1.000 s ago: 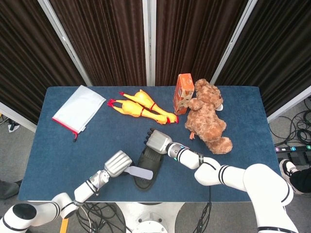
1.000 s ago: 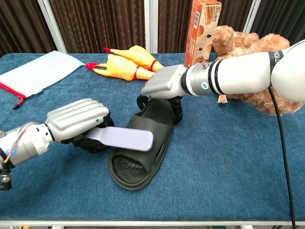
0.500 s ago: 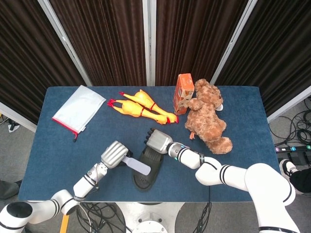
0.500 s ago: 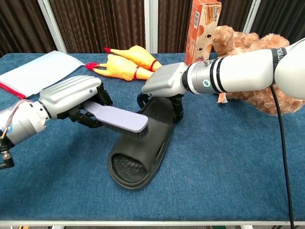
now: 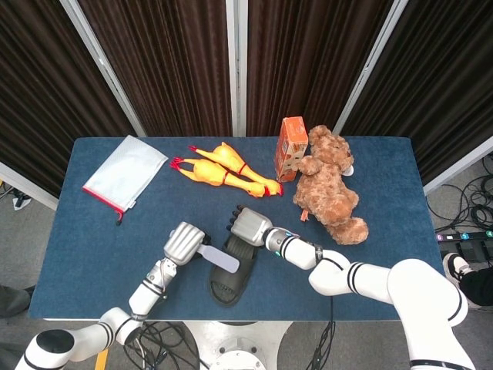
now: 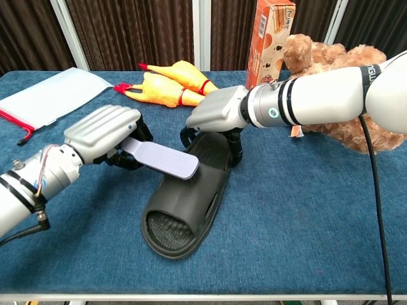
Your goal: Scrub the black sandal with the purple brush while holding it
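The black sandal (image 6: pixel 184 203) (image 5: pixel 229 275) lies on the blue table, toe toward the front edge. My right hand (image 6: pixel 214 112) (image 5: pixel 247 227) grips its heel end, fingers curled over the back rim. In my left hand (image 6: pixel 105 131) (image 5: pixel 185 242) is the purple brush (image 6: pixel 162 159) (image 5: pixel 220 261), gripped by the handle. Its head angles down to the right and rests on the sandal's strap, bristles facing down.
Two yellow rubber chickens (image 5: pixel 223 170) lie behind the sandal. An orange carton (image 5: pixel 291 146) and a brown teddy bear (image 5: pixel 331 186) stand at the back right. A white zip pouch (image 5: pixel 125 171) lies at the back left. The table's front edge (image 6: pixel 203 295) is close to the toe.
My left hand has drawn the brush back up the sandal from the toe side to the strap and shifted slightly right. The sandal has slid a little toward the front left.
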Motion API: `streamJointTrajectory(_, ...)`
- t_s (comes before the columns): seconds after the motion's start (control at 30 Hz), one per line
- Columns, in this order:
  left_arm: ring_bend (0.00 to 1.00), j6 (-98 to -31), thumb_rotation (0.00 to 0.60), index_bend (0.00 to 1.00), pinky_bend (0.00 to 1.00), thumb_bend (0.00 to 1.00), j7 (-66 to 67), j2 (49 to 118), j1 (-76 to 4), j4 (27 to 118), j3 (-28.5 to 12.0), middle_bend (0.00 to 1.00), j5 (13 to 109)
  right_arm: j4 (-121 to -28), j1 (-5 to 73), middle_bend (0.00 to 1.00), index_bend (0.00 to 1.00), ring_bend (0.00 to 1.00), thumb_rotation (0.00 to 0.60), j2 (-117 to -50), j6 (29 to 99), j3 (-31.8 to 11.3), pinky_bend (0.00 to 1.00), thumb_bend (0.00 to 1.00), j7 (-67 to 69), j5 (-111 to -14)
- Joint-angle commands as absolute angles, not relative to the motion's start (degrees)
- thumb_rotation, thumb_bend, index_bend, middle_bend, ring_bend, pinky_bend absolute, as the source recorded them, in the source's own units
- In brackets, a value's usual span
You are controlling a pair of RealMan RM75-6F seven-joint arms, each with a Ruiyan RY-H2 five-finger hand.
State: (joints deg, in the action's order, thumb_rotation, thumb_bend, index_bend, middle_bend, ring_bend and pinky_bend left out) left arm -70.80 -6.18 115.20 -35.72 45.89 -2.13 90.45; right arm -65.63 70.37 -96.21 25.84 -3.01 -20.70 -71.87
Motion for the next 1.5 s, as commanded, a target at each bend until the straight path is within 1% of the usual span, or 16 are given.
streamJointTrajectory(0.03, 1.0, -70.8, 0.6, 1.0, 1.0, 0.51, -4.5, 113.4, -34.5, 49.0, 0.0, 1.0, 91.5, -65.6, 70.3, 0.37, 0.45, 0.15, 0.6, -96.1, 25.9, -3.0, 0.15, 0.07, -20.6, -71.8)
streamJointTrajectory(0.27, 1.0, -68.5, 0.6, 1.0, 1.0, 0.51, 1.5, 107.6, -33.4, 59.0, 3.2, 1.0, 92.4, -65.6, 70.4, 0.37, 0.45, 0.15, 0.6, -96.0, 25.9, -3.1, 0.15, 0.07, -20.3, -71.6)
streamJointTrajectory(0.37, 1.0, -69.1, 0.6, 1.0, 1.0, 0.51, 3.1, 105.4, -33.1, 63.2, 3.2, 1.0, 92.7, -65.8, 70.4, 0.37, 0.45, 0.15, 0.6, -95.9, 26.0, -3.2, 0.15, 0.07, -20.2, -71.6)
streamJointTrajectory(0.47, 1.0, -70.3, 0.6, 1.0, 1.0, 0.51, 3.9, 104.2, -33.0, 65.6, 2.0, 1.0, 92.6, -65.9, 70.5, 0.37, 0.45, 0.15, 0.6, -95.9, 26.0, -3.1, 0.15, 0.07, -20.0, -71.7)
streamJointTrajectory(0.6, 1.0, -70.1, 0.6, 1.0, 1.0, 0.51, 3.6, 104.3, -33.4, 65.6, -1.1, 1.0, 90.3, -65.9, 70.5, 0.37, 0.45, 0.15, 0.6, -95.7, 25.9, -3.1, 0.16, 0.08, -19.8, -71.7)
streamJointTrajectory(0.73, 1.0, -69.5, 0.6, 1.0, 1.0, 0.51, 2.6, 106.1, -33.7, 63.3, -4.2, 1.0, 87.3, -66.0, 70.5, 0.37, 0.45, 0.15, 0.6, -95.5, 25.8, -3.0, 0.16, 0.09, -19.6, -71.8)
streamJointTrajectory(0.83, 1.0, -69.5, 0.6, 1.0, 1.0, 0.51, 3.2, 108.1, -33.5, 61.0, -5.2, 1.0, 86.0, -65.9, 70.5, 0.37, 0.45, 0.15, 0.6, -95.5, 25.7, -2.9, 0.16, 0.09, -19.4, -71.9)
streamJointTrajectory(0.93, 1.0, -69.8, 0.6, 1.0, 1.0, 0.51, 4.5, 110.3, -33.2, 58.7, -5.3, 1.0, 85.4, -65.7, 70.6, 0.37, 0.45, 0.15, 0.6, -95.6, 25.5, -2.9, 0.16, 0.09, -19.1, -72.0)
streamJointTrajectory(1.03, 1.0, -70.2, 0.6, 1.0, 1.0, 0.51, 5.7, 112.3, -32.7, 57.1, -4.4, 1.0, 85.7, -65.6, 70.7, 0.37, 0.45, 0.15, 0.6, -95.7, 25.3, -2.8, 0.16, 0.1, -18.9, -72.2)
streamJointTrajectory(1.17, 1.0, -70.4, 0.6, 1.0, 1.0, 0.51, 6.4, 112.3, -31.9, 57.9, -1.9, 1.0, 87.3, -65.4, 70.7, 0.37, 0.44, 0.15, 0.6, -95.7, 25.3, -2.8, 0.16, 0.1, -18.7, -72.2)
streamJointTrajectory(1.27, 1.0, -70.2, 0.6, 1.0, 1.0, 0.51, 7.1, 111.2, -31.1, 60.2, -0.2, 1.0, 88.1, -65.2, 70.6, 0.37, 0.45, 0.15, 0.6, -95.7, 25.4, -2.8, 0.17, 0.1, -18.6, -72.2)
streamJointTrajectory(1.5, 1.0, -70.2, 0.6, 1.0, 1.0, 0.51, 9.4, 107.4, -29.8, 66.9, 2.0, 1.0, 89.3, -65.5, 70.6, 0.36, 0.44, 0.15, 0.6, -95.7, 25.5, -2.8, 0.16, 0.11, -18.8, -72.1)
